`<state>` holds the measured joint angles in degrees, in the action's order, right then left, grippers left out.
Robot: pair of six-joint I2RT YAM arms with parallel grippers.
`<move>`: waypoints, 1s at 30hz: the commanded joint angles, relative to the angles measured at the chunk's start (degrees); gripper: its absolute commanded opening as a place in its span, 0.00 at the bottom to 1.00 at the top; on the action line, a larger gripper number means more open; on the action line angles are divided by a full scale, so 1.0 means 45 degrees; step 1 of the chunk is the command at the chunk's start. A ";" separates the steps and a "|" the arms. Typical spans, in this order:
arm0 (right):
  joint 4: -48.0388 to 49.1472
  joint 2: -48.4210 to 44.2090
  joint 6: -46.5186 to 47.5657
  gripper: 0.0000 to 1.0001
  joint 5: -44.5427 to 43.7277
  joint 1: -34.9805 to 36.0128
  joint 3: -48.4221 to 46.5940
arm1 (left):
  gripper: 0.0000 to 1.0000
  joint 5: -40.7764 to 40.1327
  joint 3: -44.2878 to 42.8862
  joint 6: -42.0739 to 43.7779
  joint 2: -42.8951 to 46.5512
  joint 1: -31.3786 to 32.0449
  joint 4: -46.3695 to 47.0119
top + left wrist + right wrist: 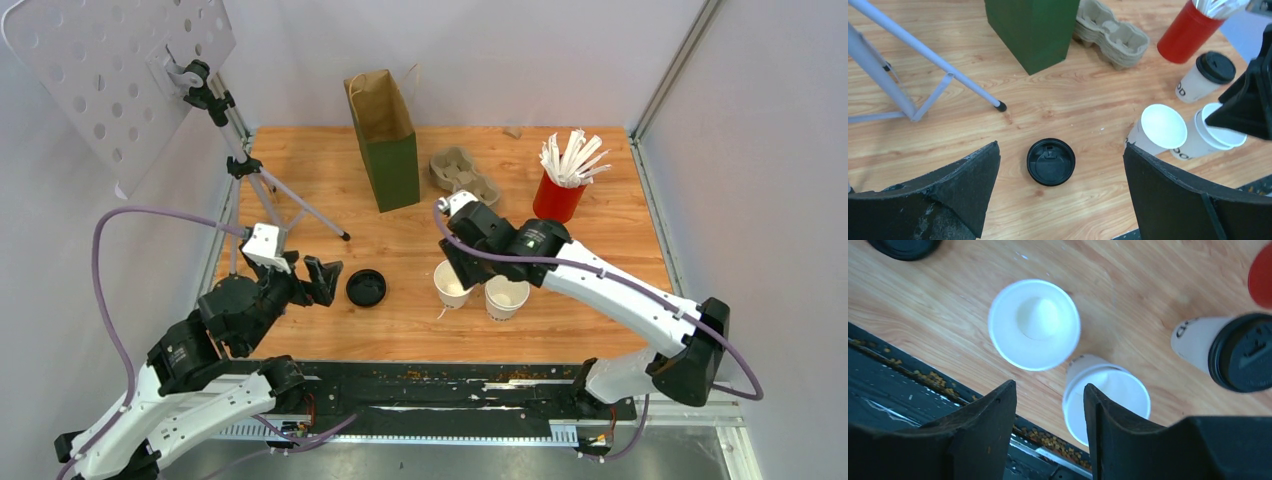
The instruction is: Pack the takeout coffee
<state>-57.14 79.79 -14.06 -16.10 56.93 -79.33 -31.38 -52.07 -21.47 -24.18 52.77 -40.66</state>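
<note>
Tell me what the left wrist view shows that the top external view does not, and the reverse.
Only the left wrist view: a white paper cup closed with a round black plastic lid. Only the top view: the white perforated panel. Both: two open white paper cups, a loose black lid, the green paper bag, the grey pulp carrier and the red cup of stirrers.

The top view overlooks the whole bench from high behind the arms, the left wrist view tilts close over the loose black lid, and the right wrist view hangs closer, just right of that lid, both showing the open cup nearest it.
</note>
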 commanded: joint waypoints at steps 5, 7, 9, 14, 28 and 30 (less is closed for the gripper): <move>-0.0235 -0.1763 0.0702 0.52 0.1838 -0.2155 0.1670 | 1.00 0.1358 0.1577 0.2615 0.0497 -0.0009 0.1622; -0.0134 -0.1793 0.0792 0.51 0.2297 -0.2477 0.1911 | 1.00 0.1290 0.2070 0.2984 0.0708 -0.0009 0.1809; 0.0038 -0.1751 0.0799 0.49 0.2751 -0.2639 0.2206 | 1.00 0.1159 0.2309 0.3068 0.0862 -0.0009 0.1844; 0.0607 -0.1399 0.0723 0.48 0.3278 -0.2727 0.2966 | 1.00 0.0940 0.2294 0.3190 0.1102 -0.0011 0.1835; -0.0395 -0.0428 0.0103 0.20 0.1062 -0.2724 0.3274 | 1.00 0.0824 0.2333 0.3229 0.1312 -0.0009 0.1750; -0.0741 -0.0568 -0.0152 0.17 0.0723 -0.2880 0.3317 | 1.00 0.0847 0.2318 0.3229 0.1326 -0.0009 0.1723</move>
<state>-57.36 78.56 -12.29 -7.49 44.82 -63.96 -27.07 -41.19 -8.16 -18.72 52.77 -34.85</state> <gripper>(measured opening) 0.191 0.998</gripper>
